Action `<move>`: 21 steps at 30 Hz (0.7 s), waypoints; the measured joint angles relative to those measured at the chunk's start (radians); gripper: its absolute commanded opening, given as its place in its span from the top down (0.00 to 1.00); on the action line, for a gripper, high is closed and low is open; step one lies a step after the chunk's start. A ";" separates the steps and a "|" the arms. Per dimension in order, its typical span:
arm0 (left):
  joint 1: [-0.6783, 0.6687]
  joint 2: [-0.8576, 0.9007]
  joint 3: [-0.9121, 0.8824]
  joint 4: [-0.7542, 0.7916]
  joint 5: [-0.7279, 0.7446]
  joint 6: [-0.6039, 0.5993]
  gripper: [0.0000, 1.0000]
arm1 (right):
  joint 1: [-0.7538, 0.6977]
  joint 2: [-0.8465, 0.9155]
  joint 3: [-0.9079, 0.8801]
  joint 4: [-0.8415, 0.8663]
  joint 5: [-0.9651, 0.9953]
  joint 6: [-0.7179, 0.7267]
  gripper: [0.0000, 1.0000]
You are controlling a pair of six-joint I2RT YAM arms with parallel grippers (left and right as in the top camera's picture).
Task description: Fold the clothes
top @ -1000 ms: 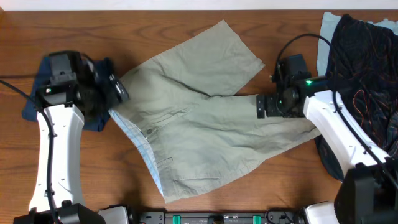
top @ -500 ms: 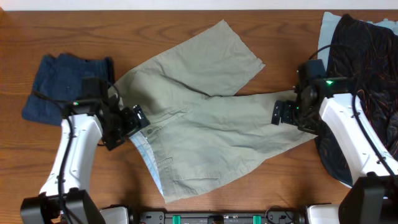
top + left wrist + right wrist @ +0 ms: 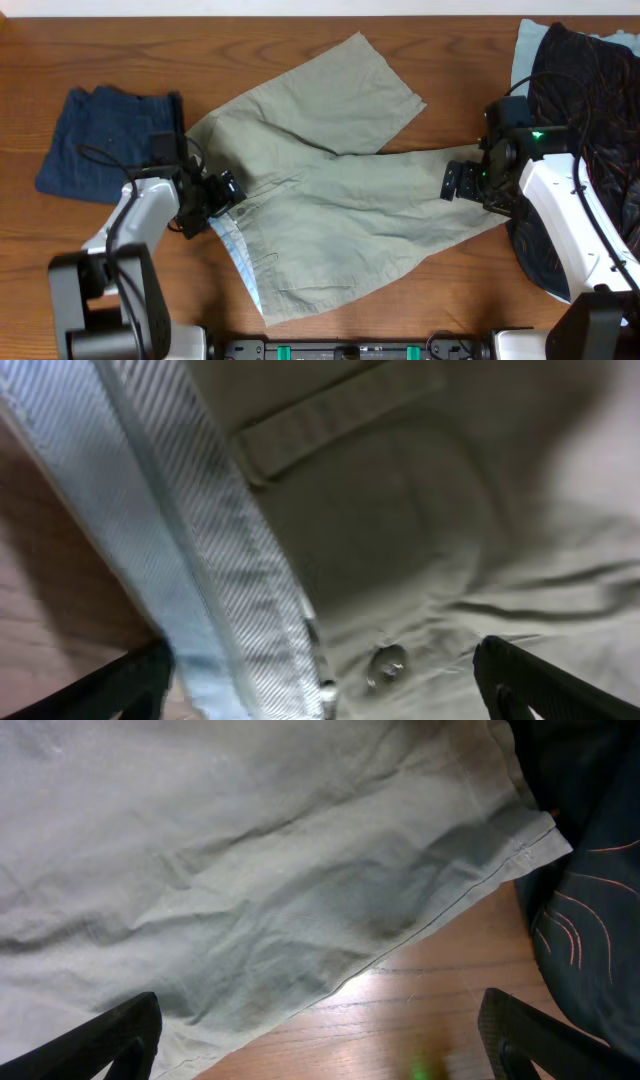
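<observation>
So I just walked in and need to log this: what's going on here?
Two robot arms are at light khaki cotton shorts spread on the wooden table. The left gripper is open over the pale blue striped waistband lining near the metal button; the right gripper is open over a leg hem. Neither holds anything. Dark blue shorts lie at the left, a black orange-lined garment at the right.

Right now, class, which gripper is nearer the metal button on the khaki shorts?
Left. The left gripper is open right over the button at the waistband; the right gripper is open over the far leg's hem, across the khaki shorts.
</observation>
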 measured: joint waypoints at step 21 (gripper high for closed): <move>-0.020 0.119 0.096 0.424 -0.002 -0.024 0.94 | 0.000 0.000 0.000 -0.003 0.000 0.000 0.01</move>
